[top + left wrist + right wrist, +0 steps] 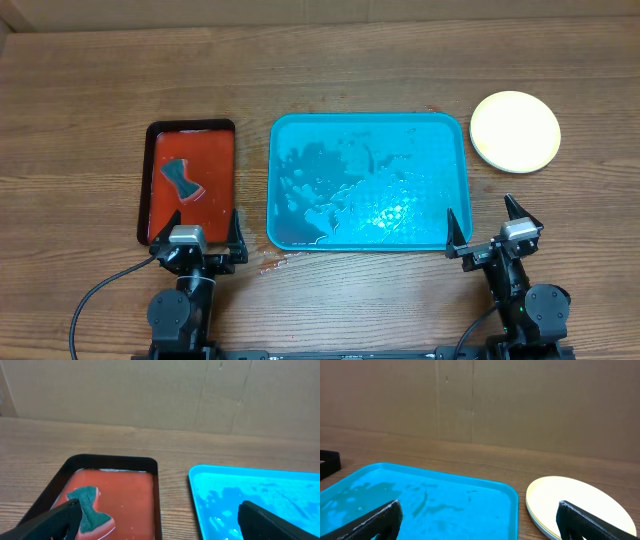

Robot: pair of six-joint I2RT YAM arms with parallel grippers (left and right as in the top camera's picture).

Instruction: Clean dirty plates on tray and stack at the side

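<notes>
The turquoise tray (368, 180) lies in the middle of the table, wet and holding no plates; it also shows in the left wrist view (260, 500) and the right wrist view (420, 505). The plates (515, 131) sit stacked on the table to the tray's right, pale yellow on top, also in the right wrist view (575, 505). My left gripper (207, 232) is open and empty at the front edge of the black tray. My right gripper (488, 222) is open and empty, in front of the turquoise tray's right corner.
A black tray with a red inner bottom lies left of the turquoise tray, with a teal sponge (180, 180) in it, also in the left wrist view (90, 507). Small wet spots mark the wood near the tray's front left corner (270, 262). A cardboard wall stands behind the table.
</notes>
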